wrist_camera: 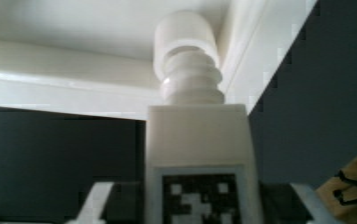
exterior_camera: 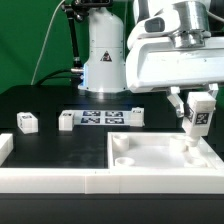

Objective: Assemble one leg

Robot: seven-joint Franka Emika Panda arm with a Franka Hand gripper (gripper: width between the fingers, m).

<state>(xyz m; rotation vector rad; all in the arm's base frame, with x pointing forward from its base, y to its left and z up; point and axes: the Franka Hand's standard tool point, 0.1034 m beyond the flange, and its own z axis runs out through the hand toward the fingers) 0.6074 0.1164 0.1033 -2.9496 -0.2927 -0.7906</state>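
Observation:
My gripper (exterior_camera: 198,110) is shut on a white leg (exterior_camera: 198,122) with a black-and-white tag on its face. It holds the leg upright over the far corner of the large white tray (exterior_camera: 60,178), on the exterior view's right. The leg's lower end reaches down to the tray's rim there; I cannot tell whether it touches. In the wrist view the leg (wrist_camera: 196,140) fills the middle between the fingers (wrist_camera: 104,200), and its threaded end points at the tray's inner corner (wrist_camera: 86,70).
Three more white tagged legs lie on the black table: one (exterior_camera: 27,122) at the left, one (exterior_camera: 67,120) beside the marker board (exterior_camera: 100,119), and one (exterior_camera: 137,115) at its other end. The robot's base (exterior_camera: 103,60) stands behind.

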